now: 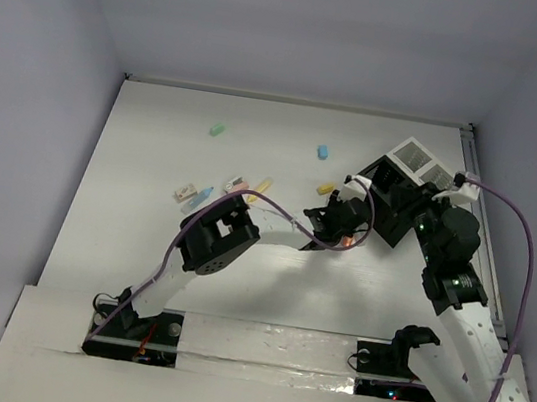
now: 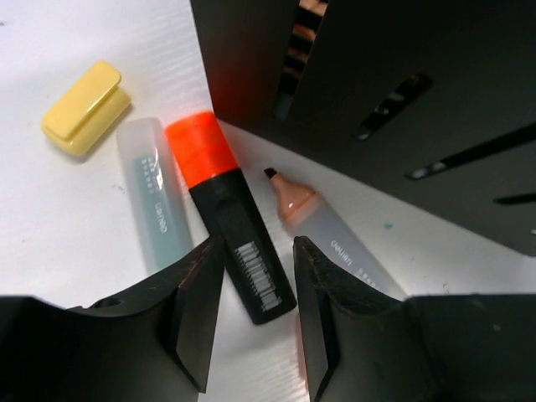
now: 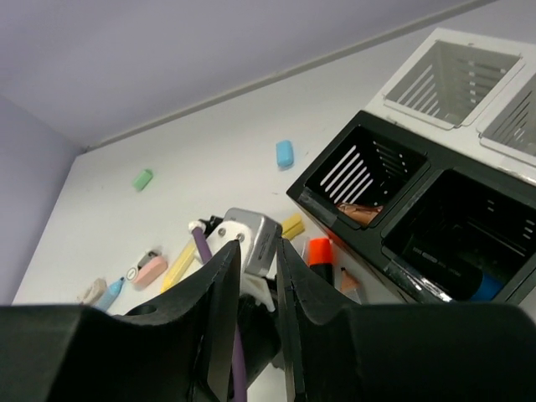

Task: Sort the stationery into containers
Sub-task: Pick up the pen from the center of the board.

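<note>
My left gripper [image 2: 258, 248] is open, its jaws either side of the tail of a black marker with an orange cap [image 2: 219, 209] lying on the table beside the black box [image 2: 402, 92]. An uncapped peach-tipped marker [image 2: 322, 228] and a clear pale marker [image 2: 155, 197] lie on either side of it, with a yellow block [image 2: 86, 107] beyond. My right gripper [image 3: 256, 251] is narrowly open and empty, above the table near the black box [image 3: 419, 180] and the white tray [image 3: 419, 111]. In the top view the left gripper [image 1: 344, 235] sits by the box's near-left corner.
On the table lie a mint block [image 1: 216, 130], a blue block [image 1: 322, 151], a yellow marker [image 1: 260, 188], pink items [image 1: 185, 192] and a light blue pen [image 1: 198, 196]. The black box holds a brownish item [image 3: 356, 213] and a blue one [image 3: 486, 289]. Walls enclose the table.
</note>
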### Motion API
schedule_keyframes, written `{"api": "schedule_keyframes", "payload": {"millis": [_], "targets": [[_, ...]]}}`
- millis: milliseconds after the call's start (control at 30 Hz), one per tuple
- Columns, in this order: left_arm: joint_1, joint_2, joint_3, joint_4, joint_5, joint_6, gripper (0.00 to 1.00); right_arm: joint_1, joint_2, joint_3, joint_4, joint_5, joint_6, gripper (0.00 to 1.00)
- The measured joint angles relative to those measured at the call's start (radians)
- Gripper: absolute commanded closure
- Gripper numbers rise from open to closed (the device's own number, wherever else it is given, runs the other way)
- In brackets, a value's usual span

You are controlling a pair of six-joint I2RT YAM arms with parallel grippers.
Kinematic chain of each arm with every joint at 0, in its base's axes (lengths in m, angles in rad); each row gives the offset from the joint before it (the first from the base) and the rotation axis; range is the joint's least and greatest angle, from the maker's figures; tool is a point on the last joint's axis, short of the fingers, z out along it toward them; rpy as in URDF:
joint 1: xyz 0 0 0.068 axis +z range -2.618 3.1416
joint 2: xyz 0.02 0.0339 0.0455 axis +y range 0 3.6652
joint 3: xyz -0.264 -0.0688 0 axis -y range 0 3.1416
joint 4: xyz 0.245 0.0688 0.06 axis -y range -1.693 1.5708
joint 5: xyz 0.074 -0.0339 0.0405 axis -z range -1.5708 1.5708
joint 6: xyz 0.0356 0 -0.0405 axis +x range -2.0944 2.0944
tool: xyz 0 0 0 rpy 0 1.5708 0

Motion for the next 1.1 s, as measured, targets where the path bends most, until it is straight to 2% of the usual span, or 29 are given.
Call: {"api": "schedule_keyframes", "payload": {"millis": [400,600,900,1100], "targets": [[0.000,0.053,0.053,-0.045,-0.039,0.013,0.57,0.000,0.002,-0.023,0.023,-0.050,0.014,0.69],[0.002,0.071,0.075,-0.050,-0.060,0.019,0.58,0.000,0.003,-0.024,0.024,-0.050,0.015,0.69],[0.006,0.074,0.065,-0.028,-0.084,0.012,0.89,0.000,0.014,-0.037,0.040,-0.049,0.014,0.69],[0.007,0.010,-0.037,0.005,-0.086,-0.008,1.00,0.000,0.032,-0.038,0.042,-0.047,0.014,0.69]]}}
